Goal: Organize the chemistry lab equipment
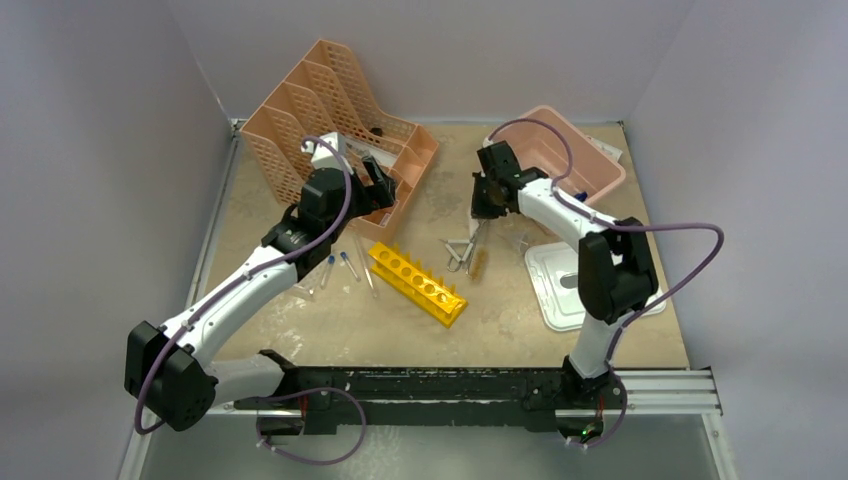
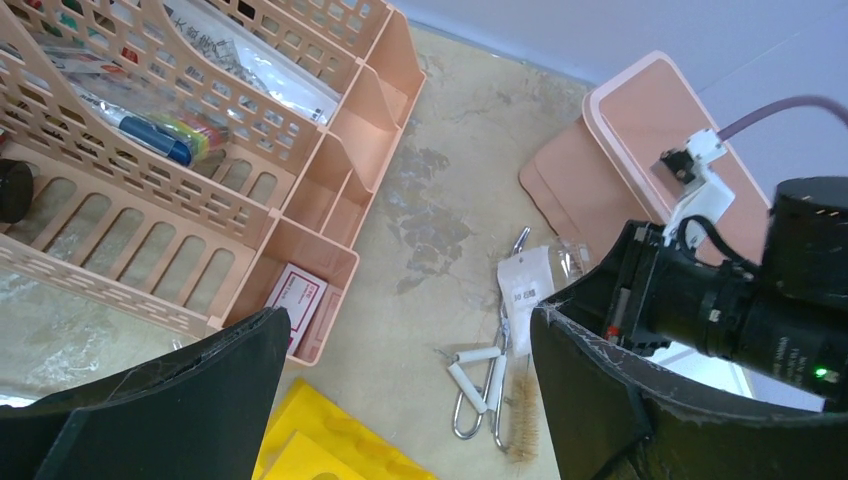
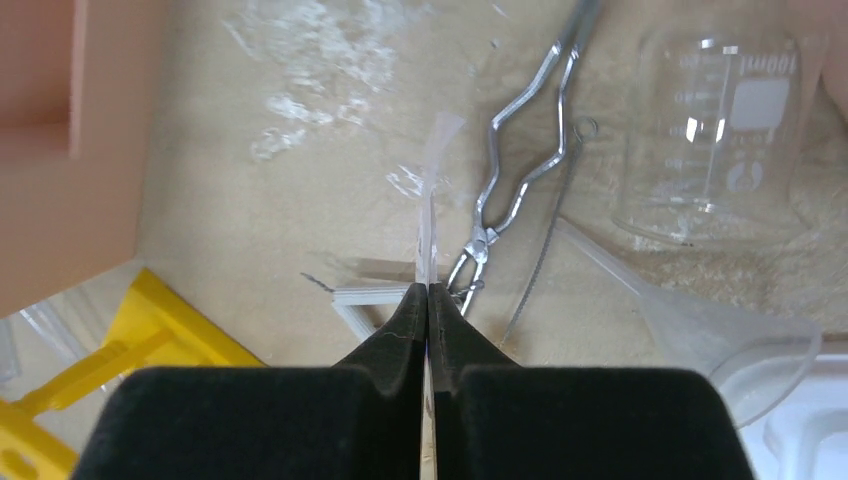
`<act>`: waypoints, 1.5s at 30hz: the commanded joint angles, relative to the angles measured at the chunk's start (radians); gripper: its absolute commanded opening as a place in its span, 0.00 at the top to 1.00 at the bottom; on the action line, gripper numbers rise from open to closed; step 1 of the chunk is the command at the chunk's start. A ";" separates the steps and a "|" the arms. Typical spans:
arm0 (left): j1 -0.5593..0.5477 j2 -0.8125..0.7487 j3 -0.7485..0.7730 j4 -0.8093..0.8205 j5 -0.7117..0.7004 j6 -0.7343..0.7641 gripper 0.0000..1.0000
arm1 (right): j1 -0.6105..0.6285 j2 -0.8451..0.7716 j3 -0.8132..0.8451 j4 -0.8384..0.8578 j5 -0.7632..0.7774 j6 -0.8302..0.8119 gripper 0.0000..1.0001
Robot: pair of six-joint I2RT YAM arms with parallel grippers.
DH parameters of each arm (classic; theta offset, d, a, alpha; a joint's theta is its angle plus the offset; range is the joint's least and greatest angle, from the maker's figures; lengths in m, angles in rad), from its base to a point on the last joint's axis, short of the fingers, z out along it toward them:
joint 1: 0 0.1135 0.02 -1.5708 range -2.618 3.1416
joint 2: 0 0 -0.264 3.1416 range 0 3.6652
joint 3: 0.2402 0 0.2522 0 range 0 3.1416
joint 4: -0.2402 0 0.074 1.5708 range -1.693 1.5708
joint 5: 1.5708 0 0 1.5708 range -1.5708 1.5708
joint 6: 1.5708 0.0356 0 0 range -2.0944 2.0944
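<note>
The yellow test-tube rack (image 1: 417, 284) lies at mid table, with thin blue-capped tubes (image 1: 328, 268) loose to its left. Silvery metal tongs (image 1: 458, 252) and a wire brush (image 2: 522, 425) lie right of the rack. My right gripper (image 3: 428, 290) hovers above the tongs (image 3: 520, 170) and is shut on a thin clear packet (image 3: 430, 200), seen edge-on. The left wrist view shows that packet's white label (image 2: 525, 285). My left gripper (image 2: 410, 340) stands open and holds nothing, above the table beside the peach organizer (image 1: 330, 120).
A glass beaker (image 3: 715, 140) and a clear funnel (image 3: 720, 330) sit right of the tongs. The pink tub (image 1: 560, 160) stands at the back right, with its white lid (image 1: 570, 285) flat in front of it. The organizer's trays hold small items.
</note>
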 commanded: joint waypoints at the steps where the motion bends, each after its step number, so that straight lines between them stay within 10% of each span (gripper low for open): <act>1: 0.007 -0.020 0.041 0.055 -0.006 0.040 0.11 | -0.008 -0.098 0.112 0.037 -0.061 -0.153 1.00; 18: 0.008 0.049 0.096 0.138 0.133 0.087 0.11 | -0.390 -0.185 0.283 0.069 -0.148 -0.446 1.00; 40: 0.007 0.137 0.176 0.119 0.123 0.151 0.10 | -0.423 0.338 0.613 -0.174 -0.546 -0.719 1.00; 45: 0.007 0.155 0.195 0.104 0.121 0.167 0.10 | -0.423 0.335 0.638 -0.193 -0.516 -0.681 0.74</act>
